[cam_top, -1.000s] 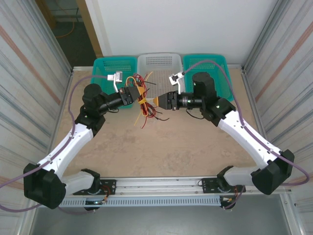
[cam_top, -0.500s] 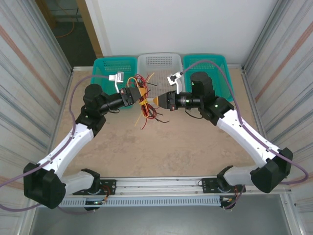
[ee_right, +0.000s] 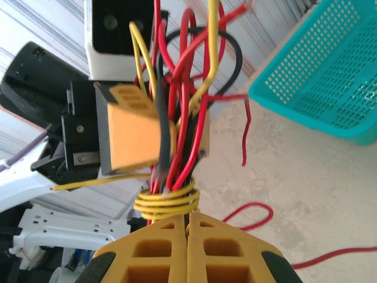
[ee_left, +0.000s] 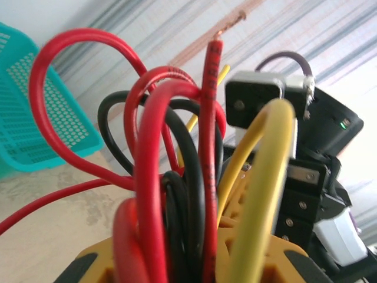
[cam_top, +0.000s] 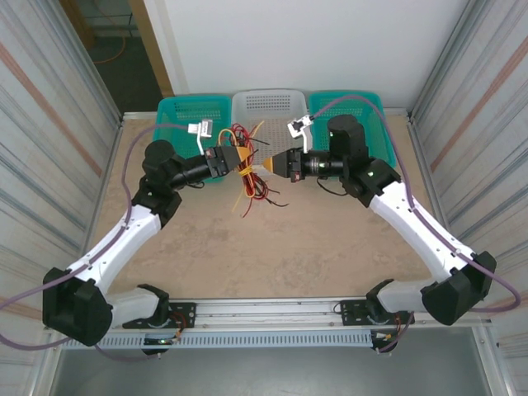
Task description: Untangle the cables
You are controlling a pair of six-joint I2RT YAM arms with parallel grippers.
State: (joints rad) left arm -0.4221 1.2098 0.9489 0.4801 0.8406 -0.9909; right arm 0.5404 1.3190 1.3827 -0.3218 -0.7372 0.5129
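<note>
Red, yellow and black cables hung above the worktop, pinched in the left gripper, while the right gripper, pressed together under their yellow coil, needed slow, gentle unwinding pulls.

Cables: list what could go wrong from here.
1. A yellow coil binds the cables right at the shut right gripper. Pulling away from the left gripper, which clamps the same bundle, could tighten it.
2. Whether that right gripper actually pinches a wire is unclear, so it may slip off.
3. A loose red end hangs free and could snag.
</note>
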